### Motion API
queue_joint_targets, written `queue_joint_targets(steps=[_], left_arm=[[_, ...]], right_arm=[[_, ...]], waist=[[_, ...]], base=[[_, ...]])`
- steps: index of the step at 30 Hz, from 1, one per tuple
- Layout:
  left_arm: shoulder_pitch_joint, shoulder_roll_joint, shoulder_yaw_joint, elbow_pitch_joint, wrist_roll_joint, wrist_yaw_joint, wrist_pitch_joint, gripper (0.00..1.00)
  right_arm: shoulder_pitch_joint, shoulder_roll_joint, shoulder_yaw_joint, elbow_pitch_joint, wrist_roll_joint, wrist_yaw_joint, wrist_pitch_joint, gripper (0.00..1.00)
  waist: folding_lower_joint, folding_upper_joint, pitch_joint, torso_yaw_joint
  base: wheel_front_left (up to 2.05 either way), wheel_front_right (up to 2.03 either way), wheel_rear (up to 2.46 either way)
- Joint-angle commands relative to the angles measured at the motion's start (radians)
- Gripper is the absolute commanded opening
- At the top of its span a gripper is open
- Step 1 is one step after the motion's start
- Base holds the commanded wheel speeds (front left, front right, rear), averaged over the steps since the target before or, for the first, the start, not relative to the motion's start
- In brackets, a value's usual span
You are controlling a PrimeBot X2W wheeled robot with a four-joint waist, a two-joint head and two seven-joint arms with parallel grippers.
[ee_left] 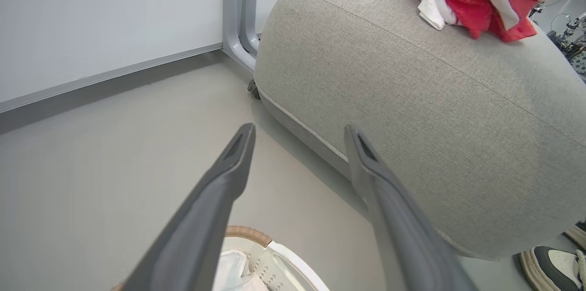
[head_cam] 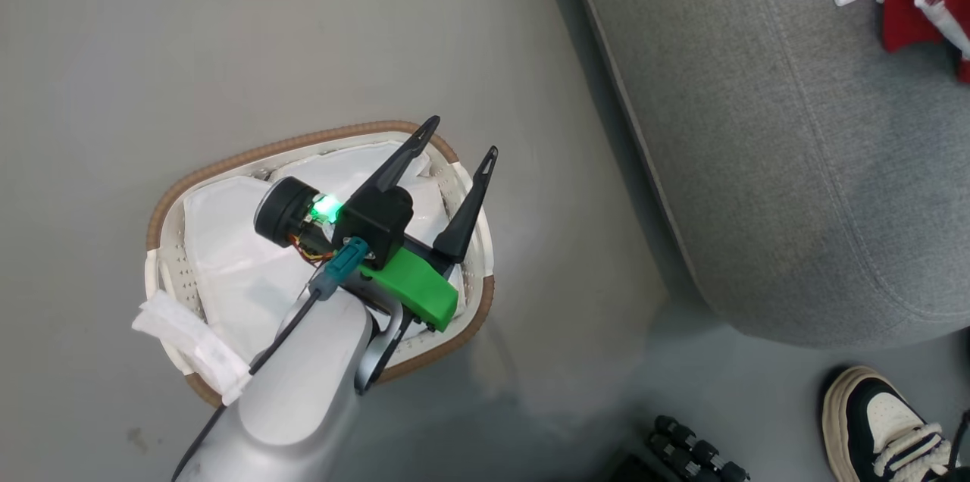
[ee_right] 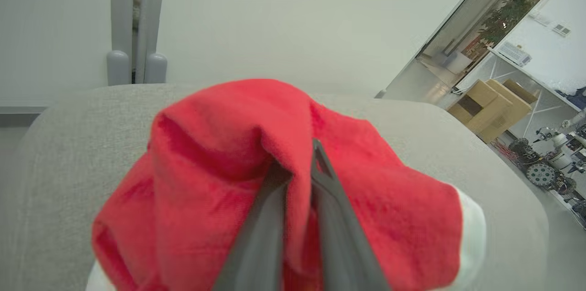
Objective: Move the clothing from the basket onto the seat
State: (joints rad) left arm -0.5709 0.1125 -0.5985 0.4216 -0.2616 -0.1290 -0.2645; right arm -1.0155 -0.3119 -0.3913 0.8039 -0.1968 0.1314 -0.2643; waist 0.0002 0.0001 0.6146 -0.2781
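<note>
**Lower, then let go**

Over the seat (head_cam: pixel 796 126), away from the basket (head_cam: pixel 170 201), we hold the clothing (ee_right: pixel 219 144) in the right gripper (ee_right: pixel 295 158), jaws pinched on a fold. We should rest it clear of the edge before opening. Left gripper (head_cam: pixel 463 135) hangs wide over the basket.
</note>
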Motion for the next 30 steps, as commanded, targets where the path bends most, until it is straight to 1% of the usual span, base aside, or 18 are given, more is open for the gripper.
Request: queue_joint_targets(steps=[1,4,8,12,15,23,28,30], left_arm=[[-0.009,0.006,0.005,0.002,-0.003,-0.003,0.001,1.0],[-0.001,0.002,0.025,0.01,-0.002,-0.003,0.001,1.0],[0.024,-0.006,0.066,0.011,0.003,0.004,0.001,1.0],[0.053,-0.01,0.111,0.006,0.012,0.012,0.001,1.0],[0.084,-0.014,0.147,-0.001,0.018,0.017,0.001,1.0],[0.199,-0.025,0.273,-0.039,0.047,0.048,0.001,1.0],[0.277,-0.032,0.362,-0.064,0.077,0.076,0.001,1.0],[0.303,-0.033,0.393,-0.073,0.093,0.081,0.001,1.0]], right_arm=[[0.02,-0.002,-0.002,-0.005,-0.004,-0.001,0.0,1.0],[0.052,0.026,0.001,-0.039,0.009,-0.001,0.0,1.0],[0.112,0.052,0.035,-0.133,0.038,-0.001,0.0,1.0],[0.197,0.088,0.102,-0.257,0.078,-0.001,0.0,1.0],[0.253,0.099,0.155,-0.312,0.11,-0.001,0.0,1.0],[0.411,0.157,0.262,-0.386,0.175,-0.001,0.0,1.0],[0.497,0.196,0.308,-0.395,0.197,-0.001,0.0,1.0],[0.527,0.207,0.321,-0.392,0.203,-0.001,0.0,1.0]], waist=[[-0.0002,-0.0001,-0.001,0.002],[-0.0002,-0.0001,-0.021,0.003],[-0.0002,-0.0001,-0.067,0.008],[-0.0002,-0.0001,-0.125,0.022],[-0.0002,-0.0001,-0.168,0.039],[-0.0002,-0.0001,-0.294,0.115],[-0.0002,-0.0001,-0.353,0.164],[-0.0002,-0.0001,-0.37,0.18]], base=[[0.0,0.0,0.0],[0.0,0.0,0.0],[0.0,0.0,0.0],[0.0,0.0,0.0],[0.0,0.0,0.0],[0.0,0.0,0.0],[0.0,0.0,0.0],[0.0,0.0,0.0]])
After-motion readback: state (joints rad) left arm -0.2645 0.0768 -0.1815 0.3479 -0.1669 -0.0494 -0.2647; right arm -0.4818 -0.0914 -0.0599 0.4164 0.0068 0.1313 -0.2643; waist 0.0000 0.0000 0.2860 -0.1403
